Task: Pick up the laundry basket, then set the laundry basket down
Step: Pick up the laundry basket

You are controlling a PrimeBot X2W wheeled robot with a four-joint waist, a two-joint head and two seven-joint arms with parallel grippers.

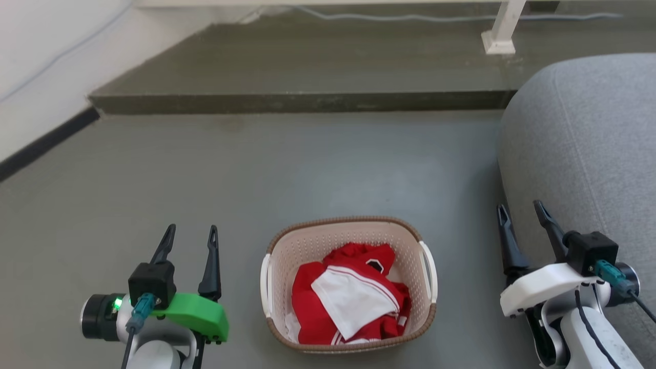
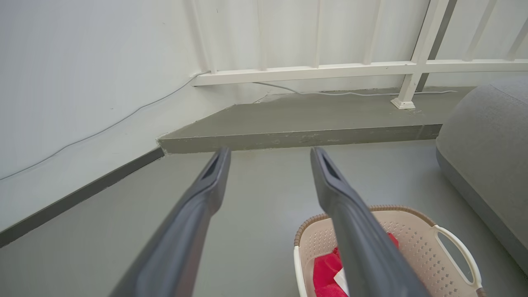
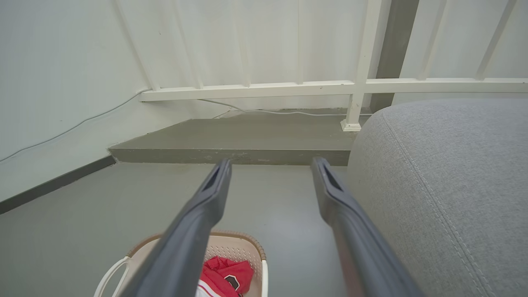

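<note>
Down on the grey floor, between the left end effector and the right end effector: the laundry basket, upright, touched by neither and well apart from both pairs of fingers. Placed to the right of the left end effector and to the left of the right one, a little nearer the robot than the fingertips. Cream perforated walls, brown woven-look rim, one white handle on the side toward the left end effector, another toward the right. Inside, a crumpled red and white garment, heaped below the rim. Left end effector with fingers spread apart and nothing between them but bare floor; laundry basket low on its right, partly hidden behind the right-hand finger. Right end effector also parted and empty; laundry basket low on its left, partly behind the left-hand finger, garment showing within. Just beside the right end effector, on its outer right side, a grey upholstered cushion; contact impossible to judge. Ahead of both end effectors, a raised step, then a white railing post and a pale cable. Off to the far left of the left end effector, a white wall with dark skirting.
</note>
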